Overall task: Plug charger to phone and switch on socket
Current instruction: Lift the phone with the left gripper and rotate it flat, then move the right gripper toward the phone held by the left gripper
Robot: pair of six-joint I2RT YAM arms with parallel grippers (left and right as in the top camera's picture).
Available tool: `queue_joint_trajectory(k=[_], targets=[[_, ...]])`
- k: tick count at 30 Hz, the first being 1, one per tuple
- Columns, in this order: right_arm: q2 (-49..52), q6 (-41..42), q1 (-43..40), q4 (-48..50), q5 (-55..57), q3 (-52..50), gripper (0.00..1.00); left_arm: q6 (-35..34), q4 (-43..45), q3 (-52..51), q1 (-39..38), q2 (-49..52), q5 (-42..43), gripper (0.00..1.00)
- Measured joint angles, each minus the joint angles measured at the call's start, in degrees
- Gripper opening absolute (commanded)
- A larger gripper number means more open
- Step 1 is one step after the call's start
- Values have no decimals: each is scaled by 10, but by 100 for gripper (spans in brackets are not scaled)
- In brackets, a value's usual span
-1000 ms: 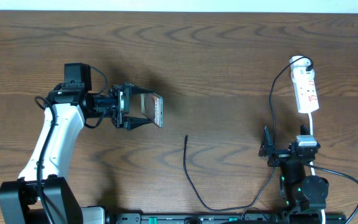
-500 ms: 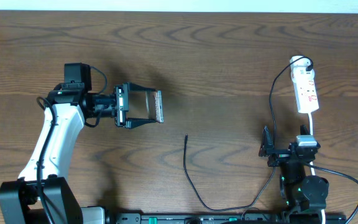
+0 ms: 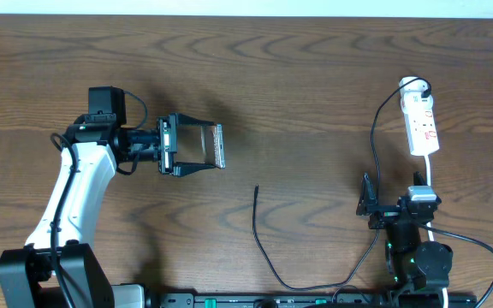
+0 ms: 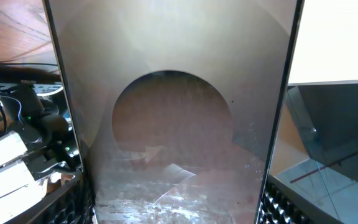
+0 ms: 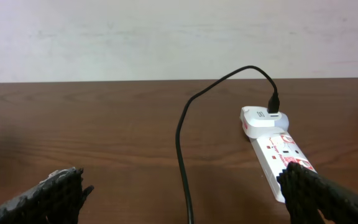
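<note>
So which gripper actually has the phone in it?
The left gripper: it clamps the phone by its side edges. The right gripper is open and empty, facing the socket.

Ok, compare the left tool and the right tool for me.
The left tool is closed on the phone, clamping its long edges; the right tool stands open and empty. The left tool is far from the socket; the right tool points straight at it. Both have wide-set jaws.

The socket (image 5: 271,154) carries red print (image 5: 293,163) too small to read
</note>
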Motion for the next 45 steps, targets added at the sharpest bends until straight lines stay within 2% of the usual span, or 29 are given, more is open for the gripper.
queue_joint_trajectory(k=[11,18,25,31,35,39,45], targets=[[0,0,0,0,0,0,99,28,0,0,0,0,-29,8],[0,0,0,2,0,0,99,86,-3,0,0,0,-138,8],[0,0,0,0,-1,0,99,120,-84,0,0,0,-285,7],[0,5,0,1,-2,0,99,135,-118,0,0,0,-355,8],[0,54,0,2,-15,0,99,139,-126,0,0,0,-381,7],[0,120,0,-3,-78,2,99,145,-127,0,0,0,-394,7],[11,182,0,-89,-142,64,99,147,-127,0,0,0,-400,8]])
